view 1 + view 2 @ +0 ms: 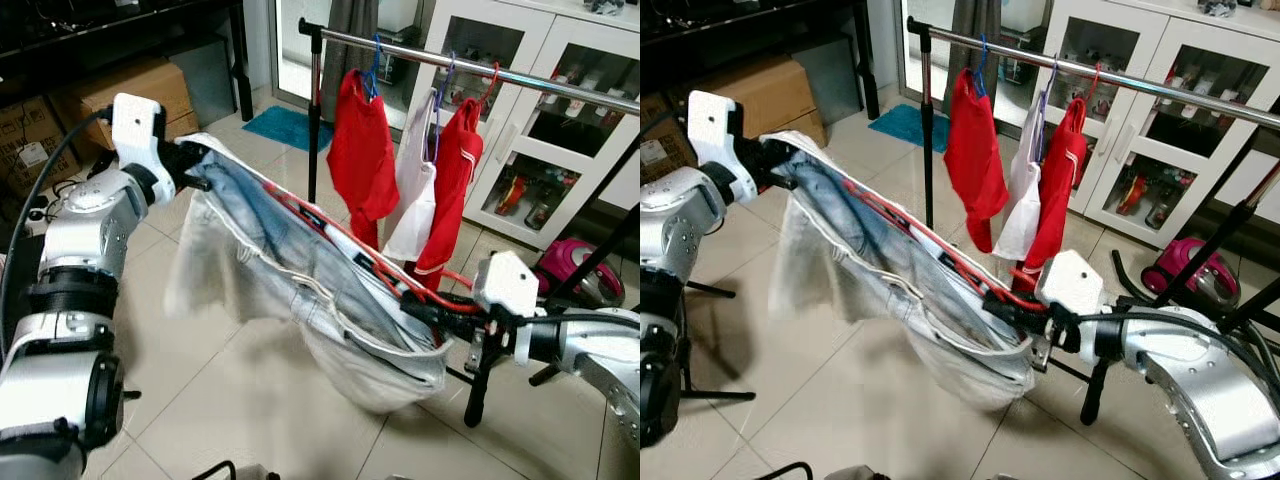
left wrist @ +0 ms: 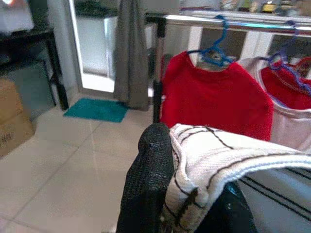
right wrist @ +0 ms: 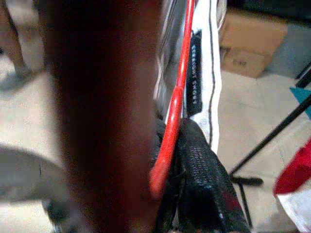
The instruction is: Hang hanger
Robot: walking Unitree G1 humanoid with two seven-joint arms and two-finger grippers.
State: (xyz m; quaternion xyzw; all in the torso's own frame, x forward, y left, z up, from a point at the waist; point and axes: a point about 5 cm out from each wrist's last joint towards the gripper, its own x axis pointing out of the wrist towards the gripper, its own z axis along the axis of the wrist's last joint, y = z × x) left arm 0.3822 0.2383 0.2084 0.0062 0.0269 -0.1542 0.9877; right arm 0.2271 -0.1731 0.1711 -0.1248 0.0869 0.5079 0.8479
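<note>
The right (image 1: pixel 425 308) gripper is pinching the red hanger (image 1: pixel 330 235), the left the waistband of its pale garment (image 1: pixel 300 290), mid-frame. Carrying step; next, lifting hook onto rail (image 1: pixel 520 75) at upper right.

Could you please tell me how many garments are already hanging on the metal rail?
3. A red top nearest the rail's upright post, a white one beside it, and another red one next along. More could hang further along, out of frame.
</note>
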